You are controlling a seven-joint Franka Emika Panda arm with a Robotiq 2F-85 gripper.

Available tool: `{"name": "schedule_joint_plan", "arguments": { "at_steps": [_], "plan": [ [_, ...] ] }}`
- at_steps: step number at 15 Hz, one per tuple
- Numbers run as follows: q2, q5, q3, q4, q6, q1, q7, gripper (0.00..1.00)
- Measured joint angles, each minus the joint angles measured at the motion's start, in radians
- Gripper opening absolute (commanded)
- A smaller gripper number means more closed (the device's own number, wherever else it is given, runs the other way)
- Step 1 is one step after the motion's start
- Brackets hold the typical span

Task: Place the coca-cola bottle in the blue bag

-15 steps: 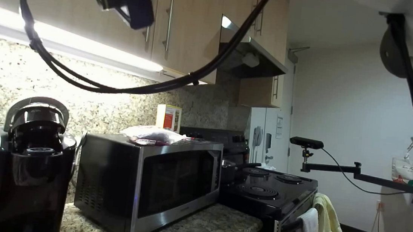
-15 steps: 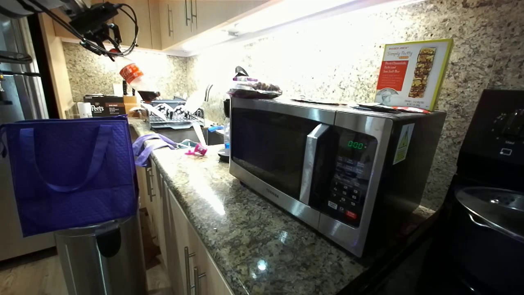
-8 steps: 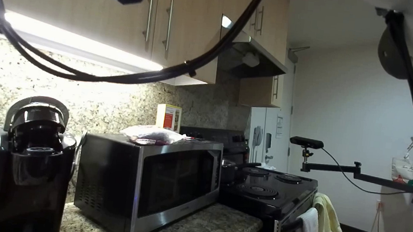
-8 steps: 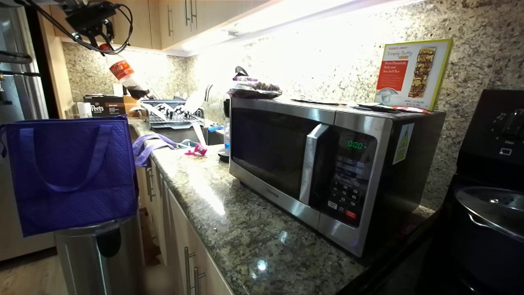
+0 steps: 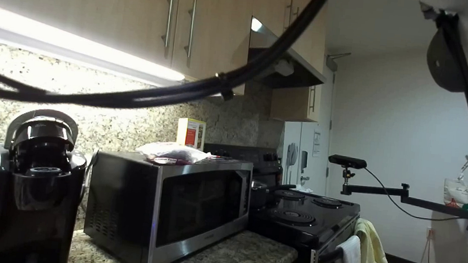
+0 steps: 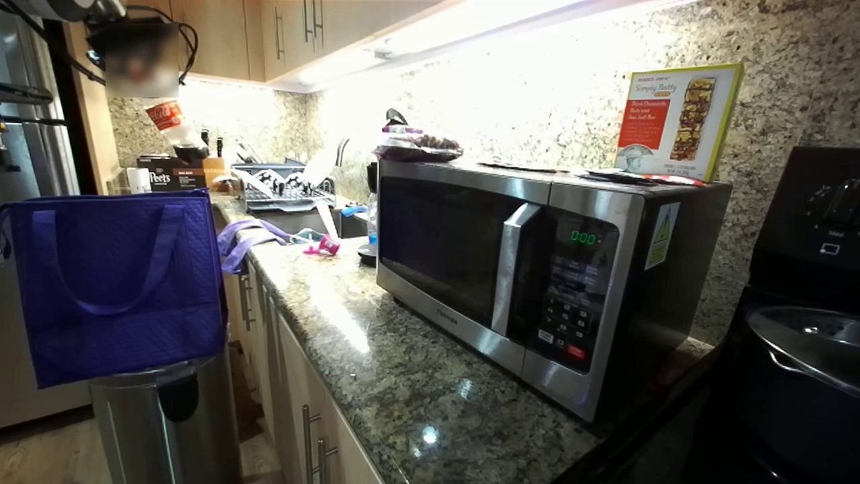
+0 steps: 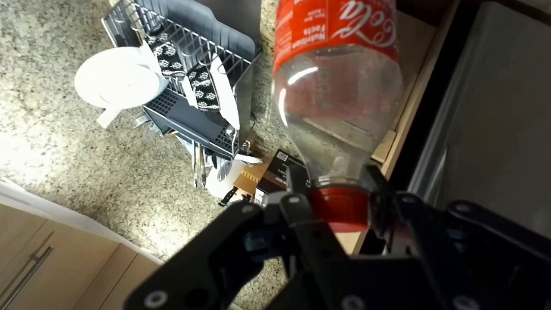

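Note:
The coca-cola bottle (image 7: 335,64) has a red label, clear shoulders and a red cap. In the wrist view my gripper (image 7: 338,189) is shut on its cap and neck. In an exterior view the bottle (image 6: 166,117) hangs tilted in the air, dark liquid at its lower end; a blurred patch covers the gripper there. The blue bag (image 6: 121,336), blue-purple with looped handles, stands upright on a metal bin. The bottle appears above the bag's top edge in that view; I cannot tell whether it is over the opening. The bag's inside is hidden. The wrist view does not show the bag.
A microwave (image 6: 443,242) stands on the granite counter (image 6: 376,376). A dish rack (image 6: 289,185) and a Peet's box (image 6: 176,176) are behind the bottle. The bin (image 6: 168,430) bears the bag. Upper cabinets (image 5: 91,6) and a loose arm cable (image 5: 168,97) are overhead.
In an exterior view the gripper and bottle have moved left, toward the space above the bag. In an exterior view the gripper has risen almost out of the picture. The bag has not moved.

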Motion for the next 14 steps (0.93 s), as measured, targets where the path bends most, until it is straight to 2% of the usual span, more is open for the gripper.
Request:
{"name": "schedule_joint_plan", "arguments": {
  "at_steps": [4,8,10,14],
  "plan": [
    [0.018,0.085,0.022,-0.091,0.089,-0.005,-0.006,0.15],
    [-0.013,0.081,0.003,-0.194,0.202,0.016,0.080,0.15],
    [-0.054,0.008,-0.025,-0.238,0.233,0.043,0.192,0.15],
    [-0.164,-0.175,-0.123,-0.314,0.243,0.131,0.445,0.15]
  ]
}}
